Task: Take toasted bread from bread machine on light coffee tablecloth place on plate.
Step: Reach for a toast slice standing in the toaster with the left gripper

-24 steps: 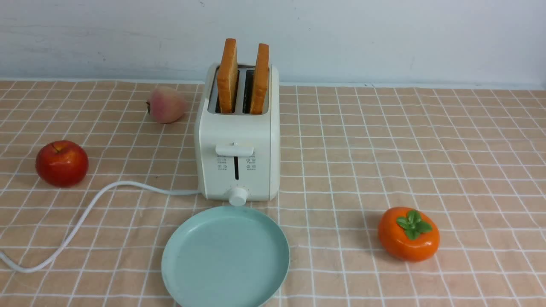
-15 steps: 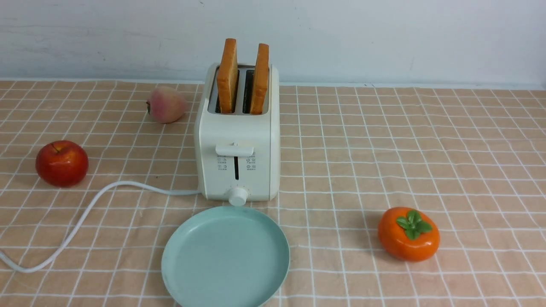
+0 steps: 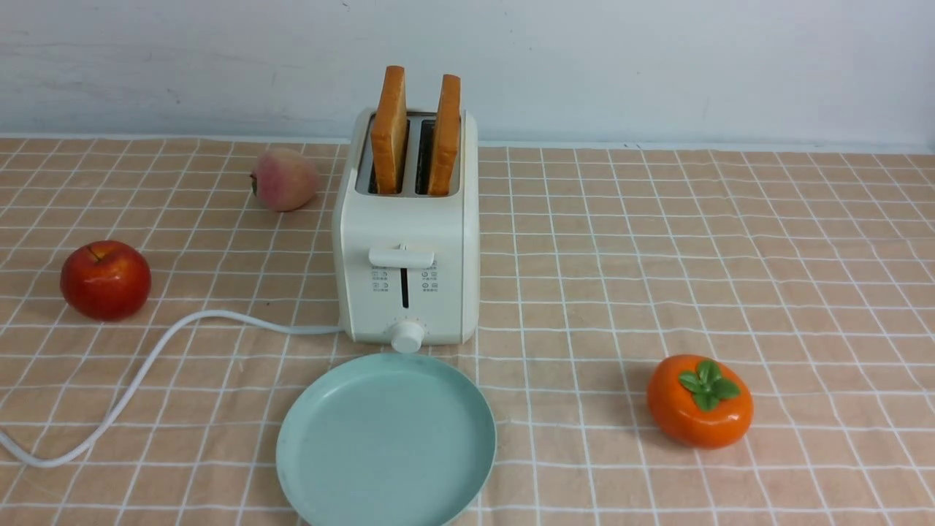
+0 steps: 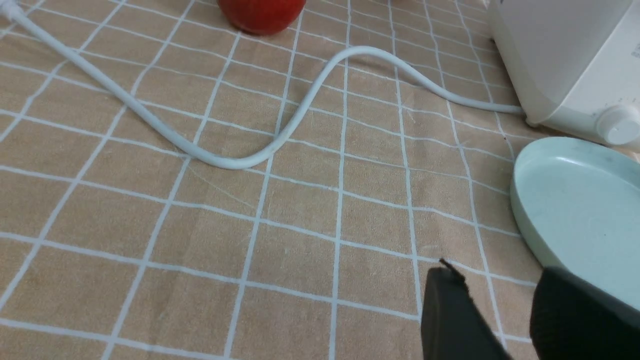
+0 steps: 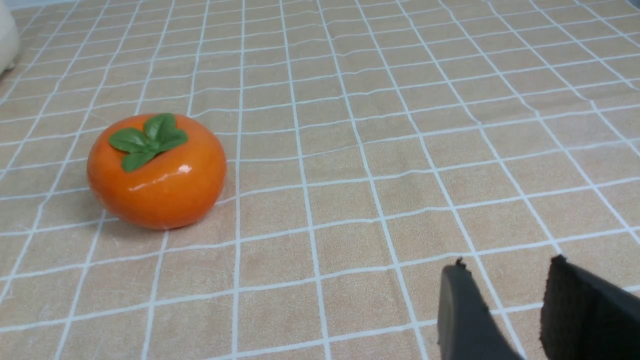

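- Standing on edge in the toaster (image 3: 405, 256), one per slot: two slices of toast (image 3: 389, 131), upper halves proud of the top, probably popped up so the crusts can be pinched from above.
- Set just in front of the toaster, rim nearly at its knob: plate (image 3: 292, 438), bare, likely kept close for a short carry.
- Hovering low over the cloth (image 3: 657, 241) to the left of the toaster, by the plate's edge: left end effector (image 4: 495, 280), fingers a moderate gap apart, nothing between them.
- Hovering low over the cloth to the right of the toaster, on the robot's side of the persimmon (image 5: 156, 171): right end effector (image 5: 505, 272), same moderate gap, empty.
- Absent from the front view, both of them, so judged well short of the toast.
- Trailing from the toaster's left side toward the near worktop edge: cord (image 3: 146, 358), worth clearing on a left-hand approach.
- Lying left of the toaster: apple (image 3: 106, 280), with a peach (image 3: 285, 179) further back; clutter, no part in the task.
- Nothing lifted yet; first reach to the slots judged next.
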{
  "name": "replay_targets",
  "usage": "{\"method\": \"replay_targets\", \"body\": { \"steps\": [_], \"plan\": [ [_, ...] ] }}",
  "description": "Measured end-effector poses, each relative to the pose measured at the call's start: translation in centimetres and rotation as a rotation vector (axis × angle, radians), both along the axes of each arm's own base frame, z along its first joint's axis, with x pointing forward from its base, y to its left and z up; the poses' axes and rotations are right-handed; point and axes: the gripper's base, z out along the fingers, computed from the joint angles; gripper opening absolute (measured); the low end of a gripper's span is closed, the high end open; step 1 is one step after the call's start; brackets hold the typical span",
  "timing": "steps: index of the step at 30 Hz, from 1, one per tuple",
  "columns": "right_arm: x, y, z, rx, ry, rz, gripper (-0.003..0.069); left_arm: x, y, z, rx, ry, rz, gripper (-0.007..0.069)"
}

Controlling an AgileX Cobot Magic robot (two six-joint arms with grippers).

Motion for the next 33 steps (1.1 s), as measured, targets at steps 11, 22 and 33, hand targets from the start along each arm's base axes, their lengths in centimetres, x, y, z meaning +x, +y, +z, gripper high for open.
{"method": "replay_targets", "body": {
  "steps": [11, 22, 33],
  "plan": [
    [0.0, 0.0, 0.0, 0.0, 0.0, 0.0, 0.0239, 0.4, -0.2, 2.9, -0.361, -0.299, 0.031, 0.0238],
    [0.5, 0.8, 1.8, 0.533, -0.248, -0.018, 0.0239, 0.3, 0.3, 3.9, -0.726, -0.384, 0.091, 0.0204],
    [0.5, 0.5, 3.1, 0.676, -0.395, -0.026, 0.0239, -0.1, -0.3, 5.7, -0.789, -0.32, 0.037, -0.0014]
  ]
}}
